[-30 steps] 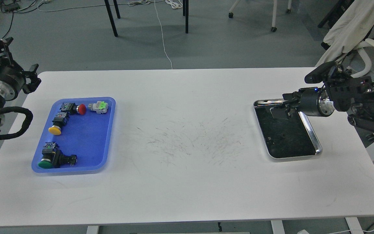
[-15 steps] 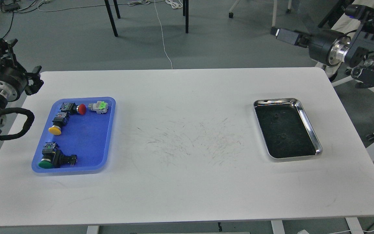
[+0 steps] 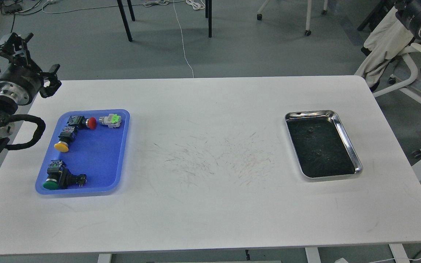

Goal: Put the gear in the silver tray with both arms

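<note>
The right arm [image 3: 420,18] has pulled clear of the silver tray [image 3: 349,140]. A second ago its gripper hung low over the tray's far end; half a second ago it was already up beyond the table's far right corner; now only a joint disc and cabling show at the top right edge, and the gripper itself is out of view. The left gripper [image 3: 13,42] has drifted up and a little rightward over the same span, and now sits off the table's far left corner, behind the blue tray [image 3: 119,146]. Its fingers are spread wide open and it holds nothing.

On the tray's dark floor lie two small dark specks, one near the far end [image 3: 310,129] and one near the middle [image 3: 317,152]. They look like small gears, though they are too small to be sure. If so, the withdrawal reads as a release just made, and this placement looks finished.

The silver tray rests on the right side of the white table [image 3: 210,204], well apart from the blue tray, where the red [image 3: 92,122], yellow [image 3: 61,146] and green [image 3: 50,184] push-button switches and a grey part with a green tab [image 3: 111,120] lie unmoved.
</note>
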Motion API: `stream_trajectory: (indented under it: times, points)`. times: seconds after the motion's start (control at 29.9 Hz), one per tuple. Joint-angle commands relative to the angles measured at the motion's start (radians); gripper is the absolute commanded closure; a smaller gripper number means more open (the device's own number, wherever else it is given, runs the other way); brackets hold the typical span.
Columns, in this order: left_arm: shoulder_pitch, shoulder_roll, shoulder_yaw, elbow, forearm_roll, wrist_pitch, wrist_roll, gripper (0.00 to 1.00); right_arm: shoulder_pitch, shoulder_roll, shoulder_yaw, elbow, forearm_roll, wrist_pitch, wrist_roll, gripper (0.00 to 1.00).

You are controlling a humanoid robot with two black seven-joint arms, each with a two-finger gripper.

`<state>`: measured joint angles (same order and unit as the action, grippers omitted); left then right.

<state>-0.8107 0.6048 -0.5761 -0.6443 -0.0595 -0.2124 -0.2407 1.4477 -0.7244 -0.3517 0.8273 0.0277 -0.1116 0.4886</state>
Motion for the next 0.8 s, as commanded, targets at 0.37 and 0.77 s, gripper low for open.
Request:
stream_trajectory:
  times: [0.37, 0.77]
  points:
    - [-0.05, -0.069, 0.001, -0.008, -0.008, -0.041, 0.031, 0.01, -0.087, -0.026, 0.1, 0.021, 0.156, -0.019, 0.0, 0.01]
    - [-0.074, -0.114, -0.051, 0.023, -0.017, -0.03, 0.027, 0.01, -0.314, 0.031, 0.427, 0.078, 0.268, 0.069, 0.0, 0.01]
